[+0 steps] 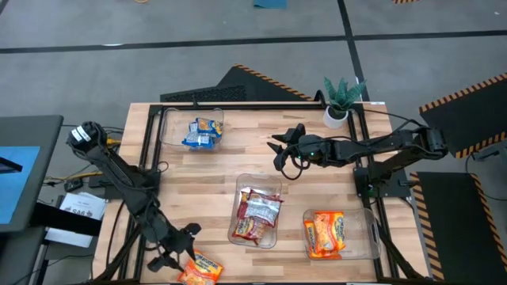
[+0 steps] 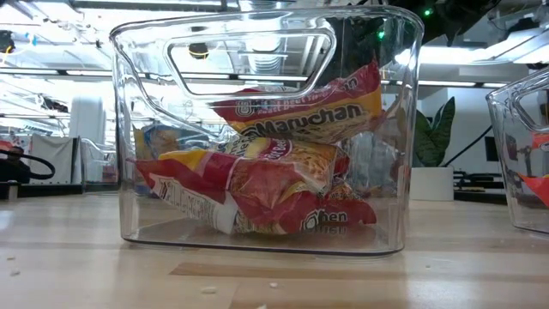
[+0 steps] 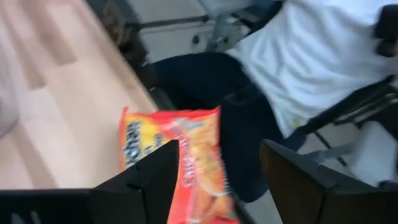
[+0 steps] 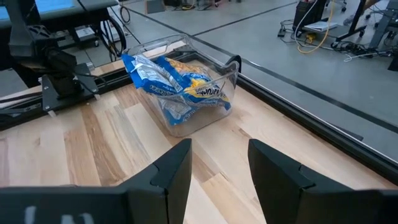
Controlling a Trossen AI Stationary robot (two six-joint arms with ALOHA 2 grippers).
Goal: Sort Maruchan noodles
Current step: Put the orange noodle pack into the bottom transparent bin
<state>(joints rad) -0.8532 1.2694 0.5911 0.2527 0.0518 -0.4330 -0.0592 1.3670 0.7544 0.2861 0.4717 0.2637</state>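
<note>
One orange Maruchan packet (image 1: 200,271) lies flat at the table's near edge, left of centre. My left gripper (image 1: 186,247) is over it, open. In the left wrist view the packet (image 3: 186,155) shows between and under the fingers, closer to one finger (image 3: 152,177). My right gripper (image 1: 277,150) hangs open above the table's middle and faces the bin of blue packets (image 4: 180,87). Red-brown packets (image 2: 274,172) are piled in the middle clear bin (image 1: 255,210). Orange packets (image 1: 325,232) fill the near-right bin. My left gripper is open over the orange packet's end that lies on the table (image 3: 143,146), slanting down from the table's far left. I cannot tell whether a finger touches it. The packet lies flat, and its other end reaches past the table's near edge.
Three clear bins stand on the wooden table: far left (image 1: 198,131), middle and near right (image 1: 364,237). A potted plant (image 1: 341,99) stands at the far right corner. A seated person in a white shirt (image 3: 311,56) is just beyond the near edge by the packet.
</note>
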